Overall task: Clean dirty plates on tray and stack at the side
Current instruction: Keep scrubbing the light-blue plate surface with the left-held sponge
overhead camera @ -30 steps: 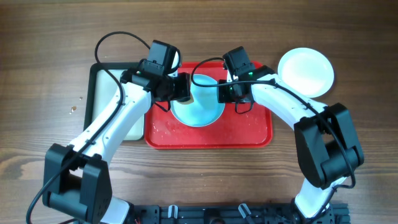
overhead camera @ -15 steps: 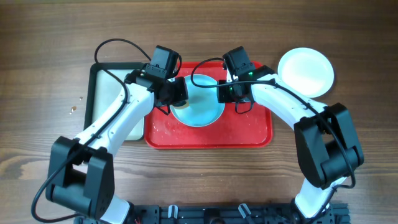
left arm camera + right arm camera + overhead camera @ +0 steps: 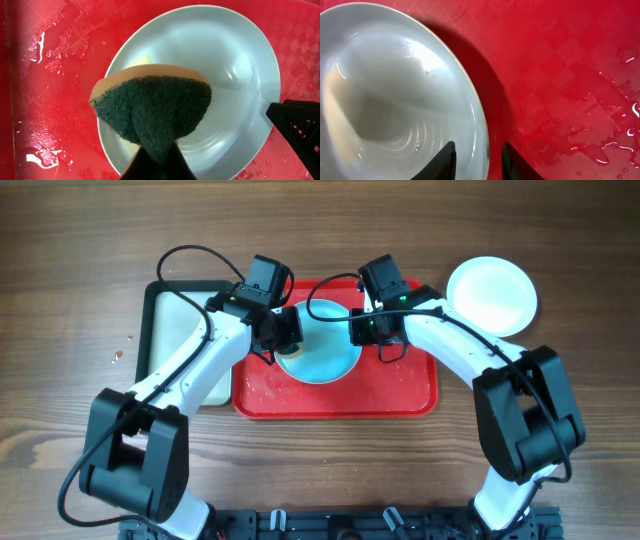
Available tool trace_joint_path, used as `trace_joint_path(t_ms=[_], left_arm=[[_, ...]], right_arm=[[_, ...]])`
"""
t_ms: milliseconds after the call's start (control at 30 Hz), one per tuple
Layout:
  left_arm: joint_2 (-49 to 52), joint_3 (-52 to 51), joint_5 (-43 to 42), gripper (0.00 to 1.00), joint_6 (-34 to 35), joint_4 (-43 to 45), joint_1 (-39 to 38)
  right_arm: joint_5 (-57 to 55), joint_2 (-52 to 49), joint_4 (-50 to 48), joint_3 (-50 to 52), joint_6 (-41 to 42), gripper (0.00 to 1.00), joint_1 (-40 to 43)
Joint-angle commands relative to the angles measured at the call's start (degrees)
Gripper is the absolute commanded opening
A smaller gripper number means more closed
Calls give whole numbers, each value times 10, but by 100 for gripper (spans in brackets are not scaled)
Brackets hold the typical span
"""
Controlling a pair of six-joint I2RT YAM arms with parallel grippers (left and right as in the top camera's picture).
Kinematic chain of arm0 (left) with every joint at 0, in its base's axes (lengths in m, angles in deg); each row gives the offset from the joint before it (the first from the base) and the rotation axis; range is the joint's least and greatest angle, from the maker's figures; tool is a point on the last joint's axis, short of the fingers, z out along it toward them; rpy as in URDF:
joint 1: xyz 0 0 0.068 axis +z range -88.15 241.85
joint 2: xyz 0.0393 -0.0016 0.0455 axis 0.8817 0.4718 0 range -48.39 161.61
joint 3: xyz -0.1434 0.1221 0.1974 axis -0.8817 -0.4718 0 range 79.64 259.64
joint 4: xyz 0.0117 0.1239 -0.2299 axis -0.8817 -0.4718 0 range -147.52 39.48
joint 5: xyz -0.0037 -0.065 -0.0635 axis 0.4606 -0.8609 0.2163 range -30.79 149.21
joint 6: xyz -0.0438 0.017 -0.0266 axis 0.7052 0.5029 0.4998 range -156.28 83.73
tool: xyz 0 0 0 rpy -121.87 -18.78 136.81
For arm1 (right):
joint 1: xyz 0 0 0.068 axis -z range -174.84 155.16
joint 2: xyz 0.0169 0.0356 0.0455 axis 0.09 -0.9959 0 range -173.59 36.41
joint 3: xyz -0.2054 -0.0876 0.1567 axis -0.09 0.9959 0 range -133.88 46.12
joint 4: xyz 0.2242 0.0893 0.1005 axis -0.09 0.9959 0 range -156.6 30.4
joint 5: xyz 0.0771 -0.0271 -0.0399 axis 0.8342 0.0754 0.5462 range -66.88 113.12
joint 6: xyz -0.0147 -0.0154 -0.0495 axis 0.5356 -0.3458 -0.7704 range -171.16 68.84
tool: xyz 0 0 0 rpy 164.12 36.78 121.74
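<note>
Pale blue plate sits mid-frame on the wet red tray, left jaws clenched on a green-faced sponge over it, right jaws parted astride its rim, not yet pinching, so scrubbing pressure could skid the unheld plate across the slick tray.

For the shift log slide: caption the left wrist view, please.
Left pincer holds a green-faced sponge over the pale blue plate on the wet red tray.

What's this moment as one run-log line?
plate: on tray | left gripper: shut on sponge | right gripper: open astride plate rim
</note>
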Motion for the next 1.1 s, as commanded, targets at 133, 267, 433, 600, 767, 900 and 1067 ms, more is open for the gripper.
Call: trace_joint_path(t_ms=[133,267,433,600,767,900,1067], left_arm=[[5,-3,5,4,6,2,-3],[5,-3,5,4,6,2,-3],[5,-3,6,4,6,2,-3],[5,-3,5,4,6,2,-3],[5,-3,5,4,6,2,-3],[5,-3,5,4,6,2,-3],[5,-3,5,4,6,2,-3]], right_arm=[[4,0,-4,1,-4,32,-5],[4,0,-9,1,-5,31,-5],[5,0,-11,1,-18,30,-3],[4,0,-9,1,-18,22,-3],[-20,0,-8,1,-17,20,-3],[-19,-1,-9,4,-17,16,-3],[-19,-1,-16,11,-3,13,-3]])
